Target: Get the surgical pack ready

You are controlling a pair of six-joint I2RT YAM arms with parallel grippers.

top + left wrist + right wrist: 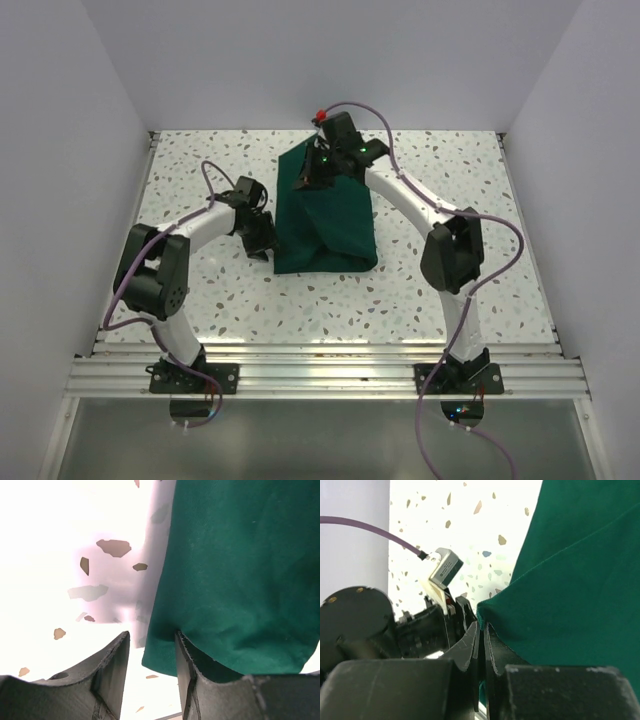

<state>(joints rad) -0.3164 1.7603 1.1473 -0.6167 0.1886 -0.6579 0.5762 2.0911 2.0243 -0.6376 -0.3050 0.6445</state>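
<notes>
Near the middle of the tabletop [200, 290], somewhat toward its far edge, shows the surgical pack [335, 225] as a dark green cloth raised like a tent, with its near hem resting on the surface. At the far-left top of the cloth, pinches a fold with the right gripper [481, 627], jaws closed tight on the fabric. By the near-left corner of the cloth, stands low with the left gripper [152, 640], jaws narrowly apart with the cloth's left edge showing between them, one finger [186, 680] over the cloth.

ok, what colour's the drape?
The drape is plain dark green; shows best in the right wrist view.
</notes>
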